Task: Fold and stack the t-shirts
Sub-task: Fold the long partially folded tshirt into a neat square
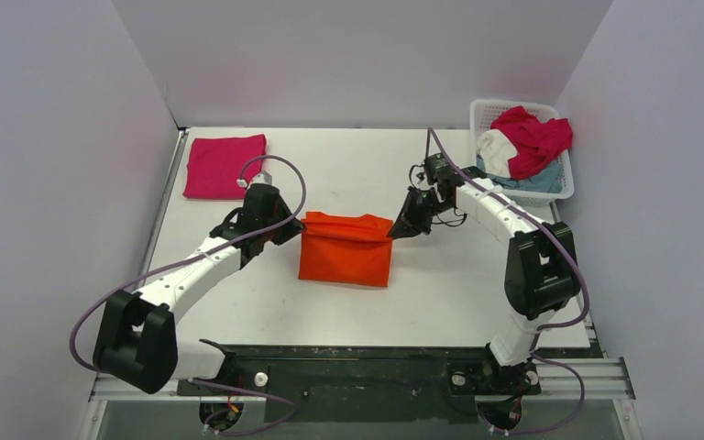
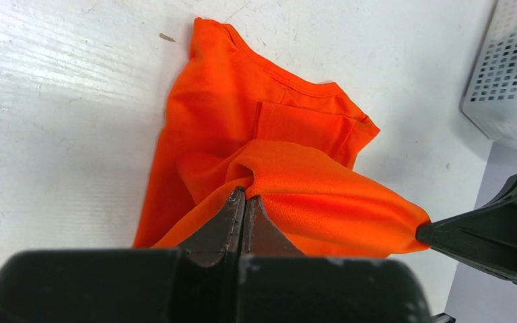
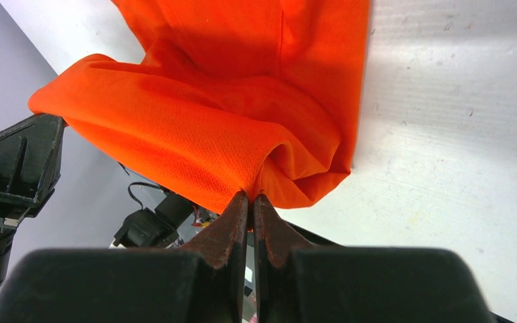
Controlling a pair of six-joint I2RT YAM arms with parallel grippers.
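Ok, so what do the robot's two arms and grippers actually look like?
Both arms have white links with chunky black joint housings: left arm, right arm. A purple cable loops along each. The left gripper and right gripper are black, with tapered fingers showing rusty-brown inner faces.

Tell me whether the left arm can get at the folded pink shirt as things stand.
Probably not yet: the pink shirt lies close by with nothing between, but the left gripper has its jaws shut on the orange shirt.
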